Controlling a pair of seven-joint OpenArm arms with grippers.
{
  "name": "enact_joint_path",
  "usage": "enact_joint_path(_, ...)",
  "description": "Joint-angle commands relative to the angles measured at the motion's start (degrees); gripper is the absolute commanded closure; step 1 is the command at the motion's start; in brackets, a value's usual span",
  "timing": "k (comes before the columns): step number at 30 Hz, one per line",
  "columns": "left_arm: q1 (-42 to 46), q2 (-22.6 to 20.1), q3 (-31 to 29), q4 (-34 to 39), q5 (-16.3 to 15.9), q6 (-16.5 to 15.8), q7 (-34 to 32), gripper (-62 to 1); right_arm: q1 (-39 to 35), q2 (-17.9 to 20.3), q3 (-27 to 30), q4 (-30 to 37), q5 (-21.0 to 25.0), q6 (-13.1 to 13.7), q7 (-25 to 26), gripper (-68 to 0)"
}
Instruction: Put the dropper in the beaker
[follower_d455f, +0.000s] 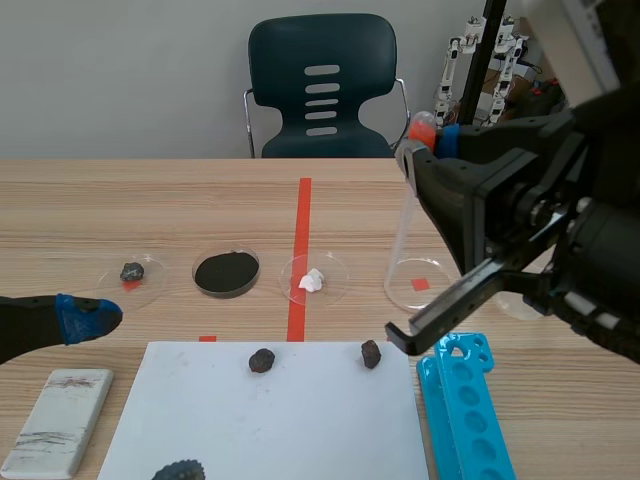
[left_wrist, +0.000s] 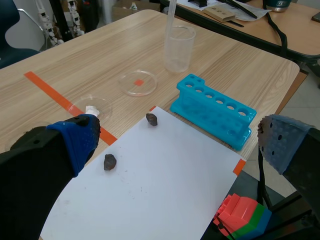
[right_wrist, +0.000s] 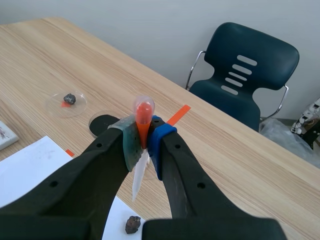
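- Table: open wood toward the far edge.
- White sheet: at the near edge.
- Right gripper: raised, clamped on the dropper (orange bulb up).
- Left gripper: raised, jaws wide.
- Blue rack: beside the sheet.
- Beaker: upright beyond the rack, dropper tip in the air to its left.

On your table, four dishes sit in a row across the middle: left dish, two centre dishes, right dish. The beaker stands to their right, with the rack in front of it. A sheet lies nearest you, left of the rack. Two stones sit near its far edge, one stone left of the other stone, and a flat block lies to the sheet's left. Your right claw holds the dropper upright, left of the beaker. A chair stands behind the table.
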Motion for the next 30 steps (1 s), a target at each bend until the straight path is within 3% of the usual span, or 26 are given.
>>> enact_joint_path(1, -0.17, 0.15, 0.2, 0.79, -0.74, 0.11, -1.01, -62.3, 0.96, 0.13, 0.44, 0.26, 0.42, -0.2, 0.48, -1.1)
enact_joint_path(9, -0.17, 0.13, 0.2, 0.79, -0.74, 0.11, -1.01, -62.3, 1.4, 0.9, 0.72, 0.24, 0.42, -0.33, -0.02, -1.1)
enact_joint_path(15, -0.17, 0.15, 0.2, 0.79, -0.74, 0.11, -1.01, -62.3, 1.49, 5.49, 5.05, 0.24, 1.92, -4.59, 0.7, -1.1)
enact_joint_path(20, -0.17, 0.15, 0.2, 0.79, -0.74, 0.11, -1.01, -62.3, 1.46, 8.57, 11.72, -1.25, 7.19, -4.87, 1.2, -1.1)
enact_joint_path(23, -0.17, 0.13, 0.2, 0.79, -0.74, 0.11, -1.01, -62.3, 1.49, 10.67, 14.86, -4.09, 10.95, -6.23, 2.19, -1.1)
enact_joint_path(30, -0.17, 0.13, 0.2, 0.79, -0.74, 0.11, -1.01, -62.3, 1.64, 15.21, 21.9, -11.63, 20.0, -6.23, 5.33, -1.1)
